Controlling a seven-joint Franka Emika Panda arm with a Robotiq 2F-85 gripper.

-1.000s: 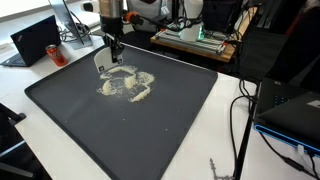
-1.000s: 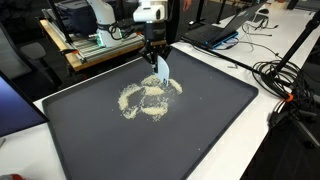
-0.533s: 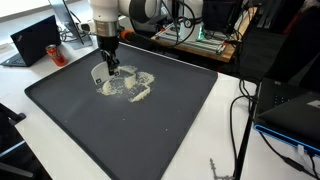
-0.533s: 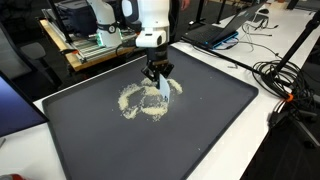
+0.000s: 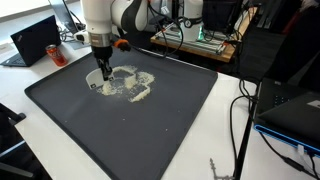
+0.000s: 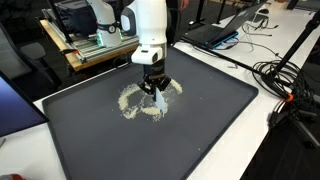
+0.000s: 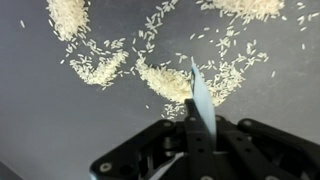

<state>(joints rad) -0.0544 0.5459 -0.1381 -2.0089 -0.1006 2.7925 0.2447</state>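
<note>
Grains of rice [image 5: 130, 85] lie scattered in a rough ring on a black mat [image 5: 150, 130]; the other exterior view shows the rice [image 6: 138, 100] on the mat [image 6: 205, 120] too. My gripper [image 5: 103, 66] [image 6: 153, 86] is shut on a thin, pale flat scraper [image 6: 157, 98], held blade down at the ring. In the wrist view the gripper [image 7: 200, 135] pinches the scraper [image 7: 200, 98], whose tip reaches a dense clump of rice [image 7: 162, 80]. More grains spread across the top of that view.
A laptop [image 5: 35, 38] and a red can [image 5: 57, 55] stand beyond the mat's corner. A board with electronics [image 5: 195, 35] [image 6: 95, 45] lies behind the arm. Cables [image 6: 285, 75] and another laptop [image 6: 215, 30] sit on the white table [image 5: 225, 140] beside the mat.
The arm has carried the scraper from the rice ring's far edge toward the ring's middle and lowered it toward the grains. The jaws stay shut on it.
</note>
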